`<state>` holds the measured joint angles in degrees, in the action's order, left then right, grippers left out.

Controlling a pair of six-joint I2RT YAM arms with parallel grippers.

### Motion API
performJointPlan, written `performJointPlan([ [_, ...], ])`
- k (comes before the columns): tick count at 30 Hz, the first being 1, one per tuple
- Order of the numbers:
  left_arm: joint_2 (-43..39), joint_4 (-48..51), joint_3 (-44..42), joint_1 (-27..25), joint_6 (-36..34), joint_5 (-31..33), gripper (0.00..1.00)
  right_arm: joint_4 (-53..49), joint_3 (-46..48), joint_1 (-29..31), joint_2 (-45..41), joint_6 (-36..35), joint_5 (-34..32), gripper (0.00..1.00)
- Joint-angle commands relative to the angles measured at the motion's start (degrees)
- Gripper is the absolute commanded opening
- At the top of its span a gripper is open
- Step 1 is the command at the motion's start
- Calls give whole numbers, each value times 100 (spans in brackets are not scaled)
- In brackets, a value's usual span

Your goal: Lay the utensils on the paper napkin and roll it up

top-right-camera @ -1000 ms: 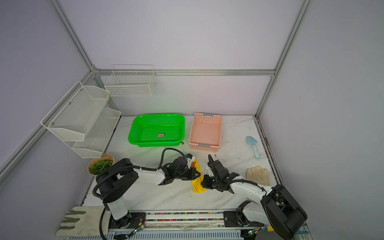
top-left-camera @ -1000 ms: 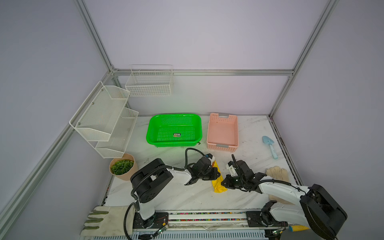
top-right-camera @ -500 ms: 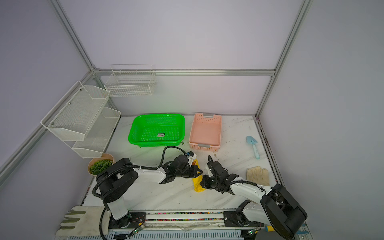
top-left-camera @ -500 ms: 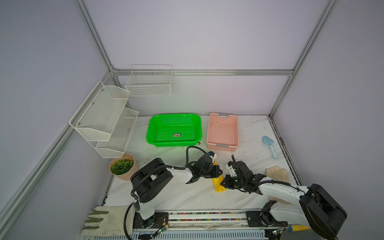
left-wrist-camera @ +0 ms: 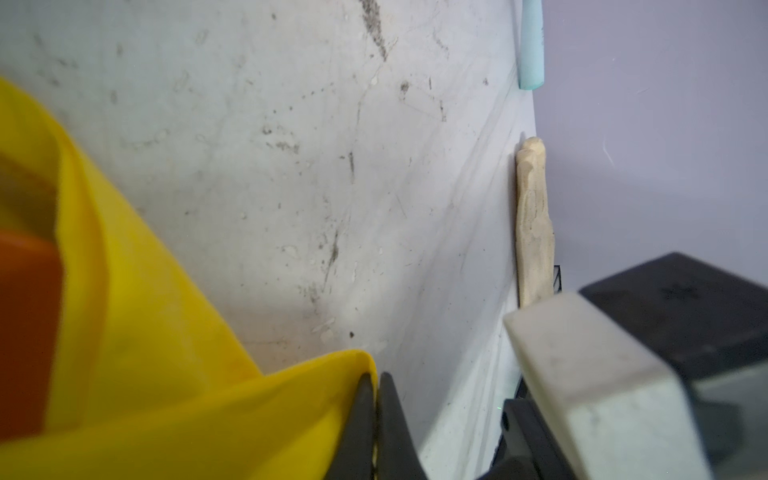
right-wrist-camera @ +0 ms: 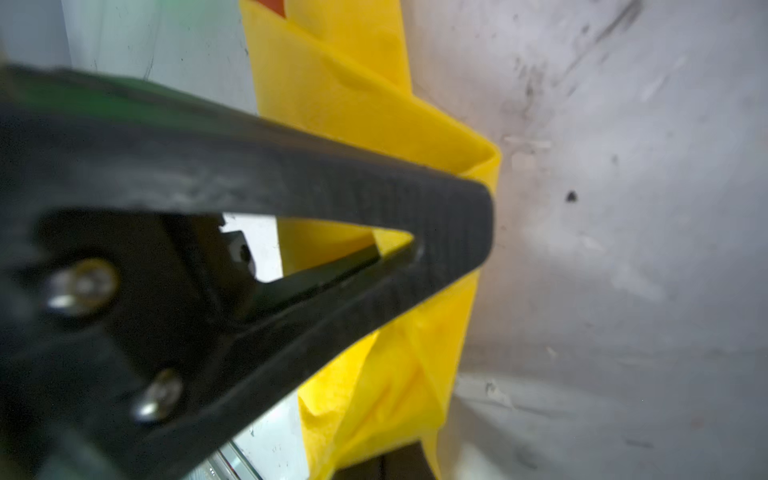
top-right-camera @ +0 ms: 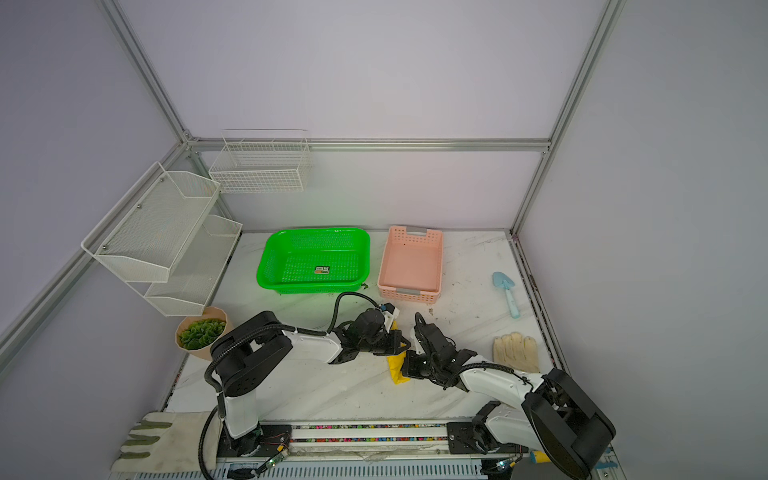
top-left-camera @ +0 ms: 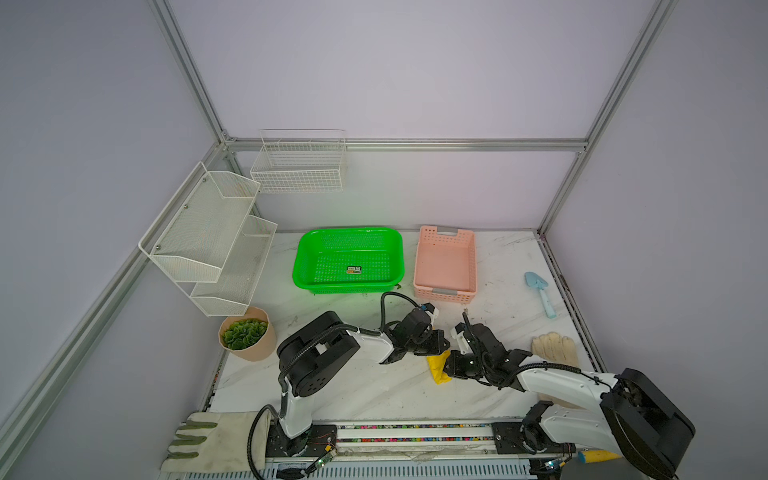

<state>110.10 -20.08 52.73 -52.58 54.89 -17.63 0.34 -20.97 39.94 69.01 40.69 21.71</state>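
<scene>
Rolling looks half done: the paper napkin (top-left-camera: 438, 368) lies as a folded yellow bundle on the tabletop (top-left-camera: 374, 399), between the arms and in front of the pink basket (top-left-camera: 444, 293). The left gripper (left-wrist-camera: 376, 388) and right gripper (right-wrist-camera: 473, 245) each pinch tight on a napkin edge, probably to hold the wrap taut around the orange utensil (left-wrist-camera: 25, 324) peeking from inside.

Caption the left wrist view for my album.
Left gripper pinches the folded yellow napkin; an orange utensil peeks from inside.
</scene>
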Motion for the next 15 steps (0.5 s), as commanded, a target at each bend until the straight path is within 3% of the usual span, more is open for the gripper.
performJointPlan([
  [1,67,-167,479,-33,-75,-81,0,-287,128,57,-64,104,-159,0],
  [15,490,-77,634,-77,-66,-118,0,-401,40,136,-193,135,-202,0],
])
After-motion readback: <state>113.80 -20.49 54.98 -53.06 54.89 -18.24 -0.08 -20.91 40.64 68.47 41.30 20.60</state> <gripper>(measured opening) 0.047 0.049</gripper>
